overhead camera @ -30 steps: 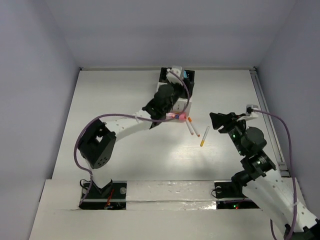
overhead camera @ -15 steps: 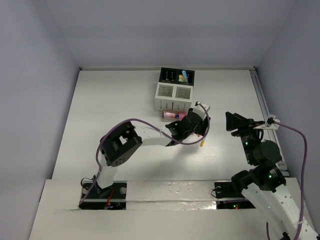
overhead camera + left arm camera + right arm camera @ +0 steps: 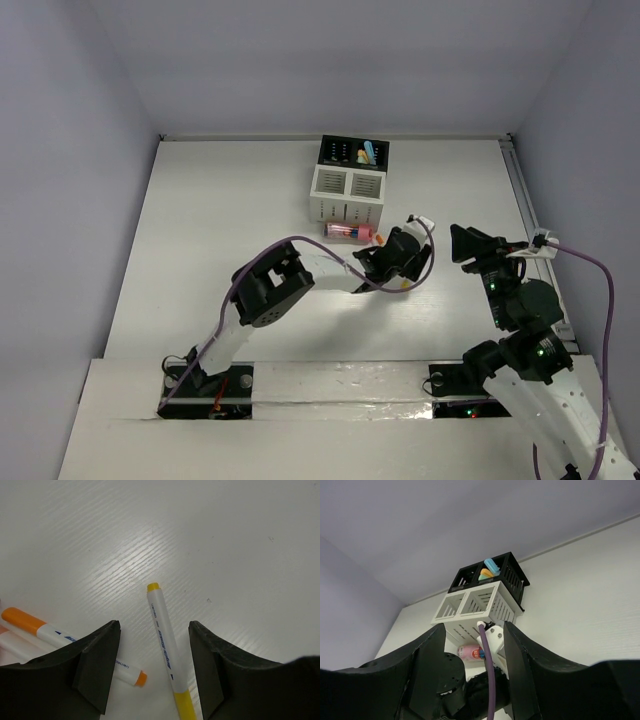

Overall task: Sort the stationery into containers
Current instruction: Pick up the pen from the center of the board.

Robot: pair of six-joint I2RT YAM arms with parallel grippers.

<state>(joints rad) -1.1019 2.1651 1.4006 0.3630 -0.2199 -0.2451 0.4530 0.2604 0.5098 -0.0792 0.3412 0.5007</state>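
My left gripper (image 3: 405, 262) is open and low over the table, right of the organiser's front. In the left wrist view its jaws (image 3: 152, 630) straddle a white marker with yellow ends (image 3: 164, 642) lying flat. A white marker with an orange cap (image 3: 30, 621) and another with a pink end (image 3: 129, 673) lie to the left of it. The white slotted box (image 3: 346, 195) joins the black box (image 3: 352, 152), which holds blue, orange and green pieces (image 3: 489, 570). A fat pink cylinder (image 3: 345, 231) lies at the white box's front. My right gripper (image 3: 470, 245) is open, empty and raised.
The left arm's purple cable (image 3: 487, 680) and wrist (image 3: 495, 637) fill the space between the right jaws in the right wrist view. The back wall runs just behind the organiser. The table's right edge rail (image 3: 525, 200) is near the right arm.
My left gripper has swung from the organiser towards the near right, down over the loose markers. My right arm drew back to the right, then held still.
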